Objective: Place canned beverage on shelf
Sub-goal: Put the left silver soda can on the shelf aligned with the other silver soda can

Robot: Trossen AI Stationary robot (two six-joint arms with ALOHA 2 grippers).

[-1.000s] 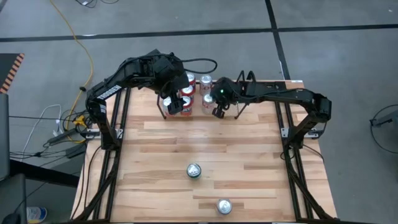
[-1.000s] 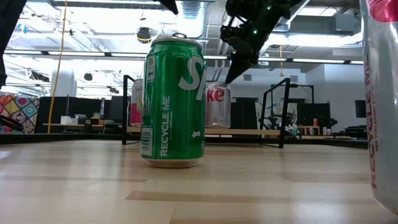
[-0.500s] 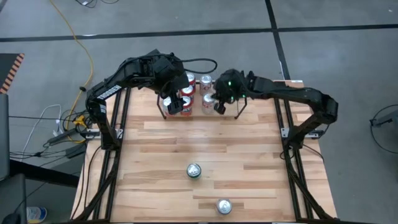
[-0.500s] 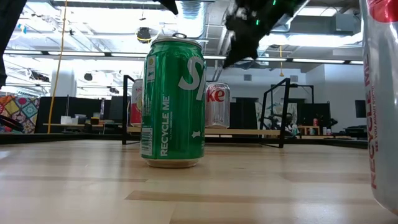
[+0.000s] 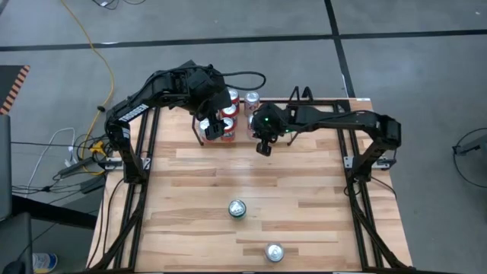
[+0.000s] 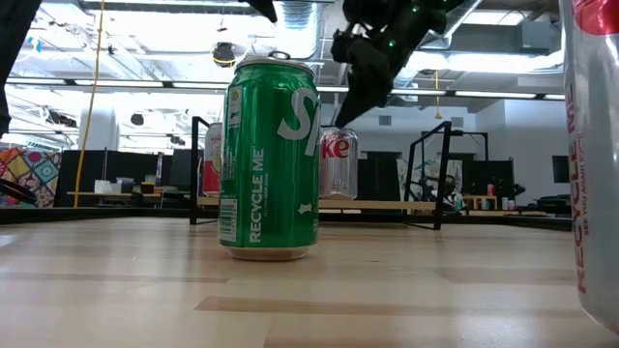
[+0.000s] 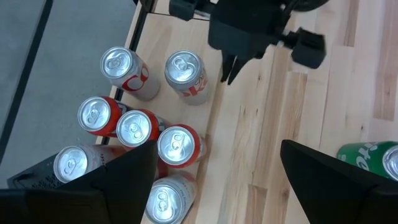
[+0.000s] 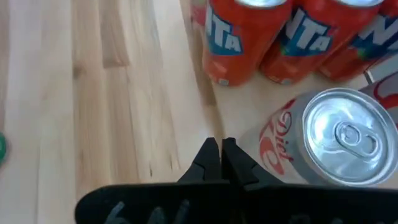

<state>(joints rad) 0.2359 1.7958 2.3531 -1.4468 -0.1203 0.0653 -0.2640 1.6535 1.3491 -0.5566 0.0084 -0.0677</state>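
the table (image 5: 304, 190) was a top of pale wood planks with visible grain, framed by black tubing. at its far edge stood the shelf (image 6: 423, 205), a low rack of thin black wire with looped upright ends and a light wood floor. it held a cluster of upright cylindrical cans with bright aluminium lids: orange cans (image 7: 179, 145) packed close together and, beside them, silver diet cola cans (image 7: 185, 76) with red lettering. my right gripper (image 5: 262, 147) hung just in front of the shelf, empty, its two dark fingers (image 8: 219, 163) pressed flat together, close beside the nearest diet cola can (image 8: 323, 144). my left gripper (image 5: 211, 123) hovered above the orange cans, its jaws parted and holding nothing. two cans stood apart on the open table, well away from the shelf: a glossy green can (image 6: 270, 159) near the middle and a white can with pink print (image 6: 592, 155) closer to the near edge.
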